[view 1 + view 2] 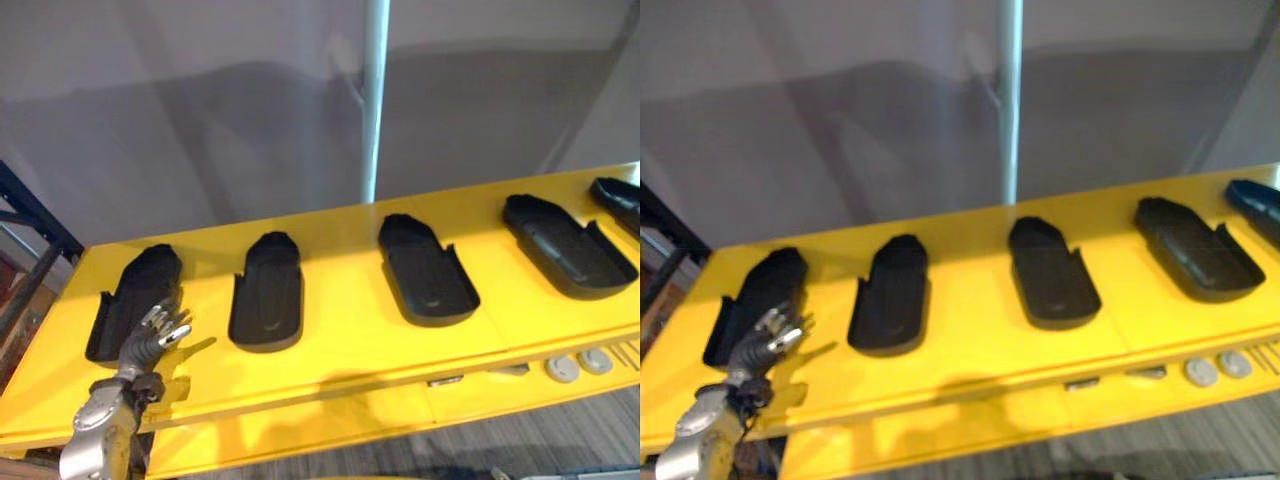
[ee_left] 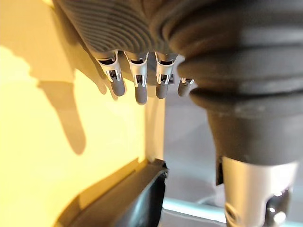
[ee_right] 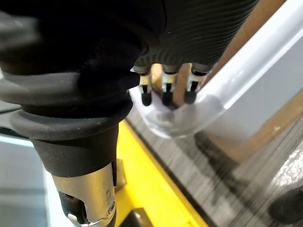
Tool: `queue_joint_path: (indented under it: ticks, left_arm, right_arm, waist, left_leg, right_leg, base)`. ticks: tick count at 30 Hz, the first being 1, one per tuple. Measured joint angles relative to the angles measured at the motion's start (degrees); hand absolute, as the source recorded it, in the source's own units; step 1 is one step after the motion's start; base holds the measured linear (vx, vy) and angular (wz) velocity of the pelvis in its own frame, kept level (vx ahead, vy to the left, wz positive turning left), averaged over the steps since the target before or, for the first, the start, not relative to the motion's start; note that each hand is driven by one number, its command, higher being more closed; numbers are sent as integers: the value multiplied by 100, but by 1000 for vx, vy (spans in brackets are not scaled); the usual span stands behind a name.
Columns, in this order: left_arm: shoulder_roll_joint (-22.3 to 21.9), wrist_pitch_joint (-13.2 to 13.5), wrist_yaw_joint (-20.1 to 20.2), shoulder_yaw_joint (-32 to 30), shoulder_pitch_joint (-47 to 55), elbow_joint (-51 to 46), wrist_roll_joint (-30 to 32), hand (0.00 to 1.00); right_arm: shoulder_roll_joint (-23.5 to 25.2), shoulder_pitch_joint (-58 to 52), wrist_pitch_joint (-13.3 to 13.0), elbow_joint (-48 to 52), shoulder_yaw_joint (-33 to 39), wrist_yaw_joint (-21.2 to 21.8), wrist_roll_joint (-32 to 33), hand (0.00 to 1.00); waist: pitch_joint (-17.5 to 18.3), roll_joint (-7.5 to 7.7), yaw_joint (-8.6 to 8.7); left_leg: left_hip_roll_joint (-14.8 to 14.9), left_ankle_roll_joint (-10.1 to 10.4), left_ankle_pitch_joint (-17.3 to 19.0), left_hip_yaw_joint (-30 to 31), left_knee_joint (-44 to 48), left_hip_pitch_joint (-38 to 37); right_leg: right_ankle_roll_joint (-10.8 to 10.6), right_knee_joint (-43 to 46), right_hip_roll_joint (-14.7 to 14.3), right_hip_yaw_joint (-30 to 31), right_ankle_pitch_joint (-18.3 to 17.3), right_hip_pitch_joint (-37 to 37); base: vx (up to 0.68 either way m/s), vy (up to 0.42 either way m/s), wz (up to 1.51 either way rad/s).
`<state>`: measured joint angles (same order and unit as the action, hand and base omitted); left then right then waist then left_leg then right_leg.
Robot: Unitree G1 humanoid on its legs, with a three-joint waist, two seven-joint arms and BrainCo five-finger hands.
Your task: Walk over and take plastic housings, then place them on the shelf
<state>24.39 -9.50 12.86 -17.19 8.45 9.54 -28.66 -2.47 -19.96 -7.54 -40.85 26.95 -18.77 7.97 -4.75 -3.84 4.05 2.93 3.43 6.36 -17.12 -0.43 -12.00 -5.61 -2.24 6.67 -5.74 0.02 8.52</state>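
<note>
The leftmost plastic housing [image 1: 135,295] is being seen at the left end of the yellow table top [image 1: 350,345], hollow side up. Its long axis is running from the near edge to the far edge, with the far end leaning slightly right. The left hand [image 1: 156,334] is being held just at its near right corner, fingers relaxed and grasping nothing; whether contact is being made cannot be told. The housing is lying ahead and slightly left of that hand, which is judged the nearer one, and nothing is blocking the short reach.

Four more housings are being shown in the row to the right: a second [image 1: 267,293], a third [image 1: 427,270], a fourth [image 1: 566,245] and a fifth [image 1: 620,200] at the edge. A pale pole [image 1: 375,100] is rising behind the table, and two round discs [image 1: 578,365] are lying by the near edge.

The right hand [image 3: 166,92] is being held low beside the table edge, fingers loose and empty, before a white curved pipe [image 3: 236,80].
</note>
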Motion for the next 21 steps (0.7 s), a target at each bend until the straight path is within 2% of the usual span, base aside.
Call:
queue_joint_path:
  ticks: [3,8,11,13,16,18,21]
  left_arm:
    - [-11,-89,-153,-1,-20,120,9,0]
    - [-16,-81,-282,-7,-62,119,2,0]
    - [-25,80,-273,-6,-63,116,-28,0]
    - [-56,316,-252,-6,-63,23,-81,0]
    - [-164,815,-87,4,-58,-503,-311,0]
    - [-250,1256,173,54,-60,-1098,-552,0]
    - [-295,1610,588,319,-60,-1972,-1043,0]
  right_arm:
    - [-1,1,3,0,-3,0,-44,0]
    - [0,12,9,1,-3,3,-89,0]
    - [0,12,9,6,-2,4,-92,0]
    - [1,11,9,6,-2,4,-94,0]
    - [9,8,8,6,1,3,-96,0]
    - [12,10,-5,4,5,3,-96,0]
    - [83,9,-11,-6,117,-1,-96,0]
  waist:
    - [-7,-2,-1]
    - [-29,-4,-3]
    - [-68,-6,-3]
    - [-118,-5,-5]
    - [-159,15,-16]
    - [-159,21,-10]
    - [-164,29,-10]
  left_leg:
    - [6,1,0,-10,-4,2]
    - [8,3,2,-17,-7,2]
    - [8,2,1,-17,-3,-2]
    - [8,2,1,-14,3,-4]
    - [2,0,-1,-5,6,0]
    - [-5,1,0,5,2,6]
    - [-11,1,1,60,-9,20]
  right_leg:
    - [0,0,-7,4,0,-9]
    - [0,1,-7,5,0,-12]
    - [0,11,-6,5,0,-10]
    - [0,33,-3,4,-1,-15]
    - [0,58,6,-1,-2,-28]
    - [3,59,11,-5,-6,-28]
    - [13,59,11,-13,-13,-33]
  base:
    - [0,0,0]
    - [0,0,0]
    - [0,0,0]
    - [0,0,0]
    - [0,0,0]
    - [0,0,0]
    - [0,0,3]
